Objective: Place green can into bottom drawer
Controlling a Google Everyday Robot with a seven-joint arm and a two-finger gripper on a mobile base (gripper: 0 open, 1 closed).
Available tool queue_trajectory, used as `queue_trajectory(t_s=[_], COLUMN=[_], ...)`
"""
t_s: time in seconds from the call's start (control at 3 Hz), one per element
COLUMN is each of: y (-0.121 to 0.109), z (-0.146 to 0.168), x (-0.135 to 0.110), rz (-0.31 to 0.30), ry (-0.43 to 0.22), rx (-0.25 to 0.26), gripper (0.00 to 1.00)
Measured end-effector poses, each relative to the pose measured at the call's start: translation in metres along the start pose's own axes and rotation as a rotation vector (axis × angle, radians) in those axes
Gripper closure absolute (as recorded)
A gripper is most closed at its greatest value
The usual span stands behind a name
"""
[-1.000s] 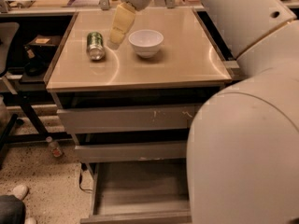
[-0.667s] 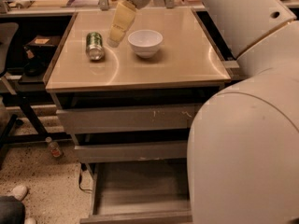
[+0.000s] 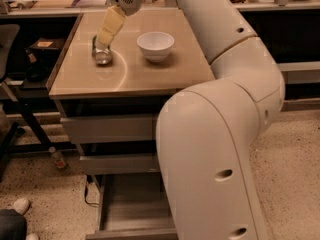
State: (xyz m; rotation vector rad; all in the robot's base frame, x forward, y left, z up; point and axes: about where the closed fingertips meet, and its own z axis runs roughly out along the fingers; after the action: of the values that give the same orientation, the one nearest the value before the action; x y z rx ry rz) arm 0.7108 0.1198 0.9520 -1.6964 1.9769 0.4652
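On the left part of the table [image 3: 150, 76]: green can [image 3: 101, 55], down on its side, shiny silver end toward the camera, long axis running away toward the far edge. Well back from the table's front lip.

Directly above and slightly behind it: gripper [image 3: 104, 41], slanting down from the upper right, pale tip toward the can. Cannot tell whether set around the can, against it or clear of it, how far open, or whether anything is truly held. Probably calls for a grip across the round body, crosswise to that long axis, before any lift.

Lower down, beneath the table's front: bottom drawer [image 3: 132, 211], pulled out, wood-grain floor showing. Lies toward the camera from the can and well below it, so likely a lift, a carry over the front edge, then a descent.

Further right on the table: white bowl [image 3: 156, 45], upright, apart from the can yet near enough to mind on the swing.

Rightmost: the arm [image 3: 220, 134], hiding the drawer's right side.
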Motion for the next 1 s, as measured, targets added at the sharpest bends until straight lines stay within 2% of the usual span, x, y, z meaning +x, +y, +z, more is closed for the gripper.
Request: queue_trajectory(t_s=[0.33,1.0], y=[-0.004,-0.016], z=[0.000,0.032], x=[-0.005,-0.019], rz=[-0.001,0.012], ry=[-0.016,-0.092], rx=[0.012,-0.026], gripper=[0.00,0.00])
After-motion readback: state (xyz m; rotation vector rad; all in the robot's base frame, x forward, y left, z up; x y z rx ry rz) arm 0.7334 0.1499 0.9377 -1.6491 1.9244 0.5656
